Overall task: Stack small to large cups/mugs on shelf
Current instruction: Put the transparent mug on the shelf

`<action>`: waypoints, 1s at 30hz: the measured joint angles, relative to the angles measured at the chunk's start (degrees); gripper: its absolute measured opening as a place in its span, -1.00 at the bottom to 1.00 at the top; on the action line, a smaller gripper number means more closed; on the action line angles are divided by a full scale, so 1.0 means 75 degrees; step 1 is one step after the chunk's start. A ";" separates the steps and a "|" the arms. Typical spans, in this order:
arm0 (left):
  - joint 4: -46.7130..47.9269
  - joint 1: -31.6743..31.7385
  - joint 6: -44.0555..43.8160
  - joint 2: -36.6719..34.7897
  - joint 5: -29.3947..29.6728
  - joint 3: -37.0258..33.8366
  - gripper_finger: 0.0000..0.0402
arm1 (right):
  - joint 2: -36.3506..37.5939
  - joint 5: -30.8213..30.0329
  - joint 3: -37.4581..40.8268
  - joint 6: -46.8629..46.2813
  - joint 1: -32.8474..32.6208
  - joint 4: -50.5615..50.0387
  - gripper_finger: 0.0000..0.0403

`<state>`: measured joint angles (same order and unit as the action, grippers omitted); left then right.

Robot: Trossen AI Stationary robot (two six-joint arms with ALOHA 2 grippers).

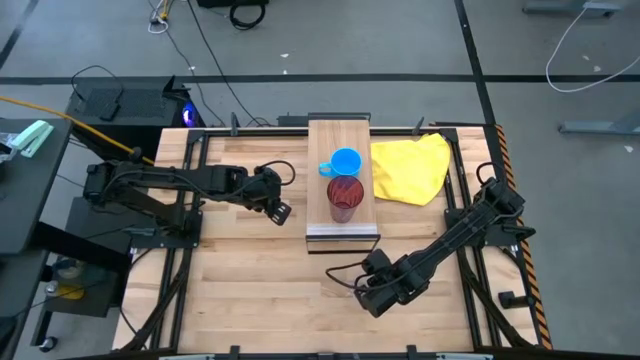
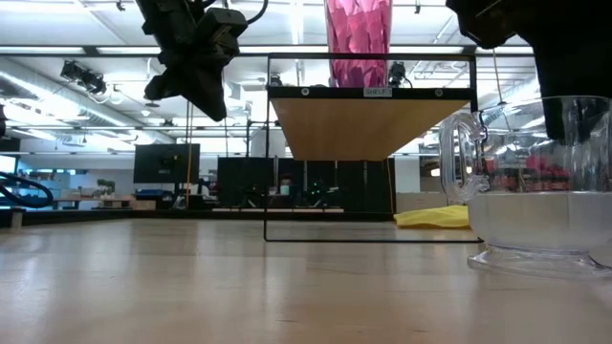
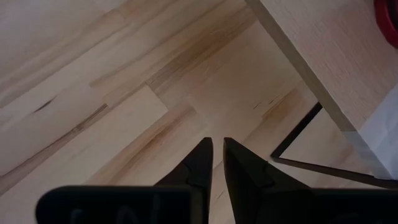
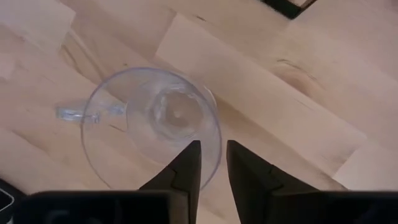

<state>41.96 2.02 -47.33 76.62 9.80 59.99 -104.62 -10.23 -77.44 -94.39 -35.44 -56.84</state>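
Note:
The light wood shelf (image 1: 343,225) stands at the table's middle. On it are the red tumbler (image 1: 345,198) and, just behind it, the blue mug (image 1: 346,162). The clear glass cup (image 4: 149,124), which has a handle, stands upright on its base on the tabletop near the shelf's front end; it also shows in the low view (image 2: 535,191). My right gripper (image 4: 213,155) is at the cup's rim, its fingers nearly closed. My left gripper (image 3: 217,155) is shut and empty above the table, left of the shelf. My right gripper has the glass cup's rim (image 4: 217,138) between its two fingers, on the side away from the handle. One finger (image 4: 194,155) is inside the cup and one is outside. The fingers come from above, pointing down. The cup stands upright on the table.
A yellow cloth (image 1: 410,168) lies on the table right of the shelf. The shelf's dark metal frame (image 2: 268,143) stands at its front end. Bare tabletop lies left of the shelf and along the near edge.

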 joint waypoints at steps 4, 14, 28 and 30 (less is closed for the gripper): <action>0.0026 0.0000 0.0003 0.0000 0.0000 0.0000 -0.80 | 0.0000 0.0115 0.0180 0.0000 0.0006 0.0154 -0.66; 0.0031 0.0000 0.0006 0.0000 0.0000 0.0000 -0.81 | 0.0000 0.0120 0.0214 0.0000 0.0006 0.0170 -0.94; 0.0034 0.0000 0.0031 0.0000 0.0003 0.0000 -0.87 | 0.0025 0.0209 -0.0399 0.0000 -0.0131 -0.1016 -0.99; 0.0040 0.0000 0.0085 0.0000 0.0003 0.0000 -0.88 | 0.0097 0.0300 -0.0739 0.0003 -0.0236 -0.1756 -0.99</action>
<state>42.26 2.02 -46.69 76.62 9.82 59.99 -103.90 -7.99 -82.99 -94.37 -37.21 -70.01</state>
